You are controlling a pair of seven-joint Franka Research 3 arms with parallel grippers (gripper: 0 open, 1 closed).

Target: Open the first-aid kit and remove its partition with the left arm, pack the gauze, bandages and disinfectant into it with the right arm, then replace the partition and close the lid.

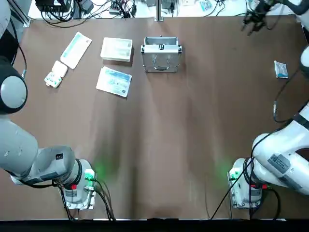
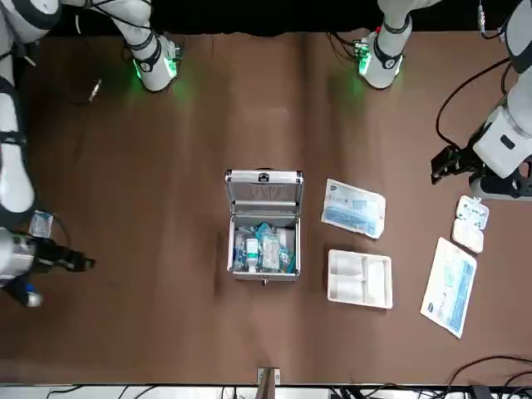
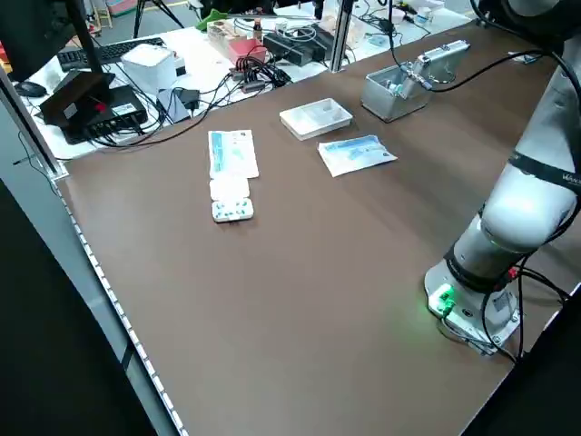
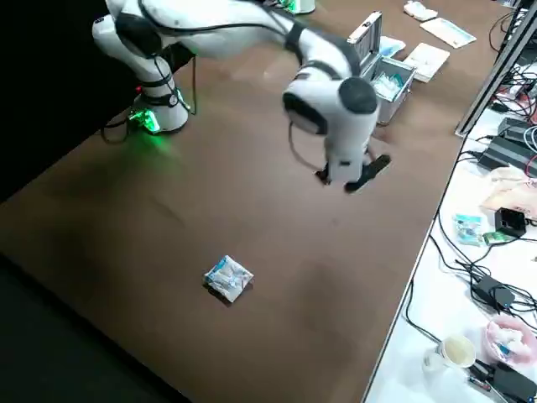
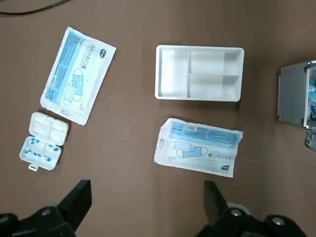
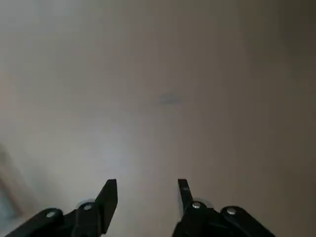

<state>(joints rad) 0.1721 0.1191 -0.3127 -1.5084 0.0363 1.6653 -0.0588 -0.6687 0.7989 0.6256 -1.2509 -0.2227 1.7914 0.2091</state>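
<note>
The silver first-aid kit [image 2: 263, 249] stands open at the table's far middle, its lid [image 2: 264, 189] raised with the handle [image 1: 161, 62] facing me. Several white and teal items lie inside. The cream partition [image 1: 117, 49] rests on the table just left of the kit, also seen in the left wrist view [image 5: 199, 73]. My left gripper [image 5: 146, 197] hovers open and empty over the far left of the table, near the packets. My right gripper [image 6: 146, 192] is open and empty above the far right corner [image 1: 253, 20]. A small blue-white packet [image 1: 280, 69] lies alone near the right edge.
Left of the kit lie a flat white-and-blue mask packet [image 1: 114, 81], a long slim packet [image 1: 76, 49] and a small white pill box [image 1: 55, 74]. Cables and equipment [image 1: 72, 7] line the far edge. A black cable [image 1: 277, 104] hangs from the right arm.
</note>
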